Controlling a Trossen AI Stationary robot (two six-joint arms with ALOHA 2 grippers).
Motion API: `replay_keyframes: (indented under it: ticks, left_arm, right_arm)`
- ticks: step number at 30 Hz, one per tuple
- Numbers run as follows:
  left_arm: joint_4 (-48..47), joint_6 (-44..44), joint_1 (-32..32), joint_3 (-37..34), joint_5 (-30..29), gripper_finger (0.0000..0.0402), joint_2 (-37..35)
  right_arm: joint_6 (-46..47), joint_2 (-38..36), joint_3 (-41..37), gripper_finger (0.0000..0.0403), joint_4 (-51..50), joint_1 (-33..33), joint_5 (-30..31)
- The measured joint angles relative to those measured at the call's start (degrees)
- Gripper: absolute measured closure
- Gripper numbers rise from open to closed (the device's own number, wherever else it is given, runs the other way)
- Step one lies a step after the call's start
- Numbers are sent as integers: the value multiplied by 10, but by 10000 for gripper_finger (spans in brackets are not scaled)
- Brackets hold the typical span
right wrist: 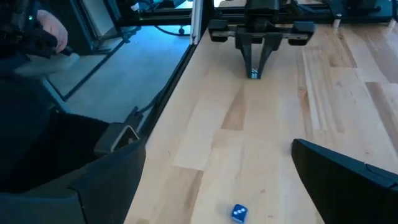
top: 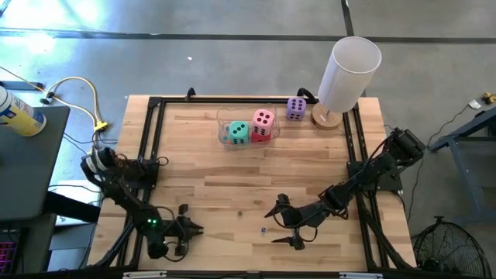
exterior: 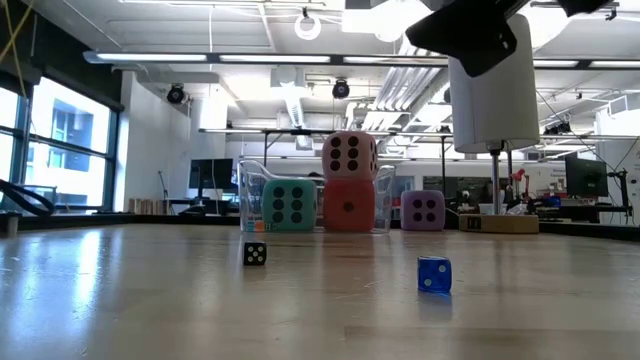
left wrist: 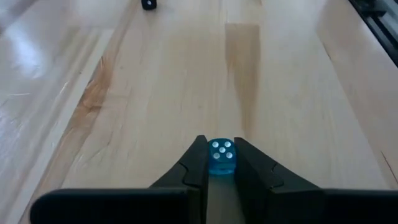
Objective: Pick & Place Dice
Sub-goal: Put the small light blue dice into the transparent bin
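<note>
Plainly, the bench [top: 232, 178] carries a tall white cylinder [top: 349, 70] at its far right corner. The purple die [top: 295, 108] sits just beside it. At the far edge's middle a clear box [top: 225, 124] holds the teal die [top: 236, 133] and the red die [top: 260, 136], with the pink die [top: 263, 120] stacked on the red, likely to corral them. Near the left near corner, the left gripper [left wrist: 220, 142] is pinched on a small pale-blue die [left wrist: 222, 158], probably for lifting. By the near edge's middle, the right gripper [top: 275, 225] hangs spread wide above a small blue die [right wrist: 238, 213].
</note>
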Motion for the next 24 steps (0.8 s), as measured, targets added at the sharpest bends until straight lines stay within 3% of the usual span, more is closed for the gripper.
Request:
replay_keyframes:
  ticks: [9,16,21,24]
  left_arm:
    - [-15,110,152,-1,137,358,-189]
    - [-17,293,310,6,251,358,-346]
    - [-17,426,436,8,284,351,-425]
    - [-17,463,518,9,285,352,-442]
  right_arm:
    - [57,3,0,7,4,11,15]
    - [119,19,0,7,0,11,67]
    - [121,34,-1,7,7,14,62]
    - [121,35,-1,7,6,12,63]
